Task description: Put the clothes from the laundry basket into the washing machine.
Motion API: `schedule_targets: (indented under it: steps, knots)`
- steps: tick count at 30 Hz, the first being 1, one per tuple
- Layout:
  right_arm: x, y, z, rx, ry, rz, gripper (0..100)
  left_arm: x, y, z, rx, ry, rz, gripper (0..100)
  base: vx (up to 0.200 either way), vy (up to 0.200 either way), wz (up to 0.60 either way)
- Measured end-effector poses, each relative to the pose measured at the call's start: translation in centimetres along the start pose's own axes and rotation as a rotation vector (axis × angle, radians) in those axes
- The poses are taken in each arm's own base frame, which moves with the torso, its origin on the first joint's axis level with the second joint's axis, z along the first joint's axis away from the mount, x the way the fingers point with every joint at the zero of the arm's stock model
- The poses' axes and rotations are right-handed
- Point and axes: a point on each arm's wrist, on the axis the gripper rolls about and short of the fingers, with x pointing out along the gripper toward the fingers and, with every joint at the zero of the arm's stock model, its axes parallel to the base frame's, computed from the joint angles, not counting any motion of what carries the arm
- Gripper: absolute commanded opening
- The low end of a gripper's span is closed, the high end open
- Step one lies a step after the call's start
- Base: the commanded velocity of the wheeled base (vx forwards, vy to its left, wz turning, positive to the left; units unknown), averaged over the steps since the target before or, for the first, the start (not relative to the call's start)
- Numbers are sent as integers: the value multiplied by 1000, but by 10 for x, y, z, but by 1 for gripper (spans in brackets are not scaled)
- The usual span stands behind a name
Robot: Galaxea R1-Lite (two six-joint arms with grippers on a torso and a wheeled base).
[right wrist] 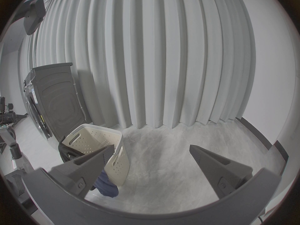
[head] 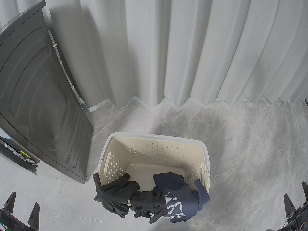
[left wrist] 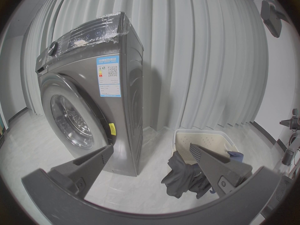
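Navy garment [head: 184,190] with white lettering [head: 175,206] drapes over laundry basket [head: 154,136] rim

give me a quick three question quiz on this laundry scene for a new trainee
1. True or false: the washing machine stands to the robot's left of the laundry basket.
2. Where are the clothes? A: draped over the basket's near rim. B: held in a gripper. C: on top of the machine.
3. Fill in: the left gripper and the right gripper are both ____ and hold nothing.

Key: 1 true; 2 A; 3 open.
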Motion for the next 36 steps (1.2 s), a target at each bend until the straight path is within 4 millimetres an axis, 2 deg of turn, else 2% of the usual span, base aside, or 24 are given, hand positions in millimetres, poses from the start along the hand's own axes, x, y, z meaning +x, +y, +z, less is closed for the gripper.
schedule_targets:
  steps: [2,11,36]
  knots:
    - [0,0,0,-2,0,2,100,0,0,0,0,0,1,100,-200,0,0]
    - [0,0,0,-1,-1,3,100,0,0,0,0,0,0,100,0,0,0]
    - [0,0,0,-1,0,4,100,0,0,0,-3,0,0,100,0,200,0]
